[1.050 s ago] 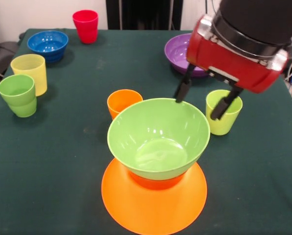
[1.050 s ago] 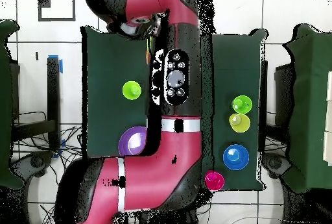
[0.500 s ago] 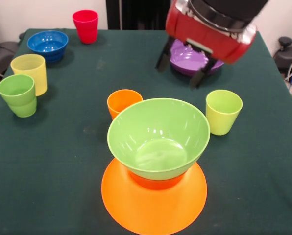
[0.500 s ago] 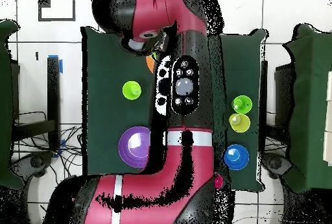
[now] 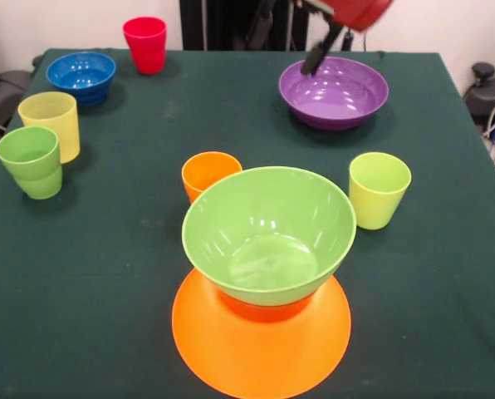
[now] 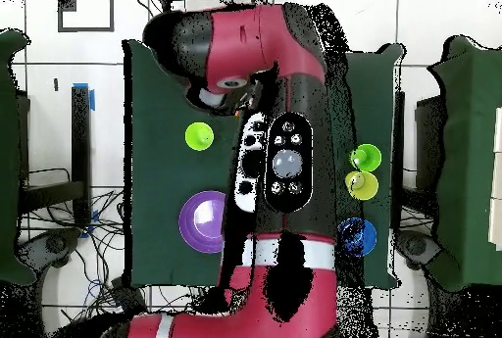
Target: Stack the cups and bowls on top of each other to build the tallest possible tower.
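Dark green cloth covers your bench (image 5: 106, 274), and the tower (image 5: 264, 283) sits toward its near edge in the front view. Its base is the wide orange plate (image 5: 260, 349), lying flat. On that you see a band of red-orange bowl (image 5: 264, 310), and the glossy medium green bowl (image 5: 268, 233) rests upright on top, open and empty.

Just behind the tower stands the orange cup (image 5: 209, 173), partly hidden by the green bowl's rim. To its right stands the lime green cup (image 5: 379, 189), apart from the tower. The purple bowl (image 5: 334, 91) lies upright farther back. Along the left edge you have the green cup (image 5: 30, 161) and the pale yellow cup (image 5: 51, 123) close together, then the blue bowl (image 5: 81, 76) and the red cup (image 5: 145, 44) toward the far corner.

Your hand (image 5: 289, 37) is raised at the top edge, above the far rim of the purple bowl, touching nothing. Its two dark fingers (image 5: 316, 56) hang well apart with nothing between them. From overhead, the red and black arm (image 6: 279, 148) stretches over the middle of the bench.
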`<move>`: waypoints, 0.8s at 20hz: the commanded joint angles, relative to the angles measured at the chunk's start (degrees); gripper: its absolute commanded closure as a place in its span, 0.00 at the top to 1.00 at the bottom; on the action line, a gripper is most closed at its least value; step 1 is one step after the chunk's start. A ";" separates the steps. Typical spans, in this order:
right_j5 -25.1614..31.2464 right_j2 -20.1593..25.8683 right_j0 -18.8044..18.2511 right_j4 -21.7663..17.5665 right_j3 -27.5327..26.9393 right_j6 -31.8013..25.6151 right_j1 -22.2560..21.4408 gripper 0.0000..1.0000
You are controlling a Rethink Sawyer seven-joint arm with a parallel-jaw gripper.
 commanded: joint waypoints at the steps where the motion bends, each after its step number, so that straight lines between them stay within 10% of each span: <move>1: -10.10 -0.89 -1.15 4.50 23.62 5.00 -7.90 1.00; 16: -30.64 -3.31 -0.99 14.03 45.90 8.75 -11.78 1.00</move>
